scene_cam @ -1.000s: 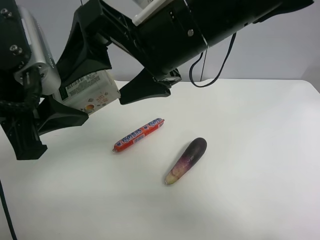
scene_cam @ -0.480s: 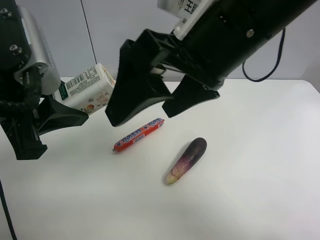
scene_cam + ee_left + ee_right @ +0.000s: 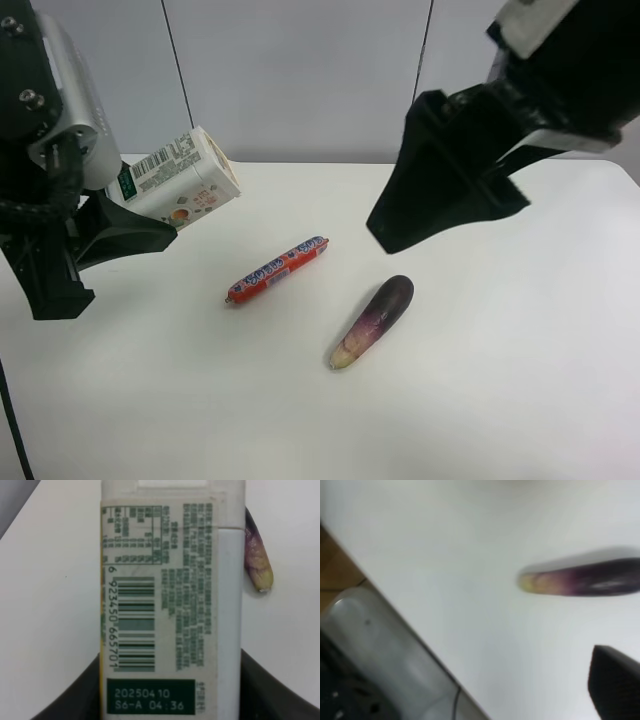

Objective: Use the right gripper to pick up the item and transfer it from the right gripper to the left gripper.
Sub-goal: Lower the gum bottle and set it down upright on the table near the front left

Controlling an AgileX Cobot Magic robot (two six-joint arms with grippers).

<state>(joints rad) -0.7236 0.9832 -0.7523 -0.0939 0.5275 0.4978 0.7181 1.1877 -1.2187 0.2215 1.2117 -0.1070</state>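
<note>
The item, a white carton (image 3: pixel 178 185) with green label and barcode, is held tilted above the table's left side by my left gripper (image 3: pixel 142 212), which is shut on it. In the left wrist view the carton (image 3: pixel 170 605) fills the frame between the black fingers (image 3: pixel 272 685). My right gripper (image 3: pixel 440 215), on the all-black arm, hangs open and empty at the upper right, well apart from the carton. The right wrist view shows only one black fingertip (image 3: pixel 615 680), with nothing held.
A red sausage stick (image 3: pixel 278 269) and a purple eggplant (image 3: pixel 372 321) lie mid-table; the eggplant also shows in the right wrist view (image 3: pixel 585 577) and the left wrist view (image 3: pixel 257 560). The white table (image 3: pixel 520 380) has its edge in the right wrist view, with a grey body (image 3: pixel 370 645) beyond.
My right gripper has let go of the carton and swung away to the right and up. The left gripper still holds the carton in the same place.
</note>
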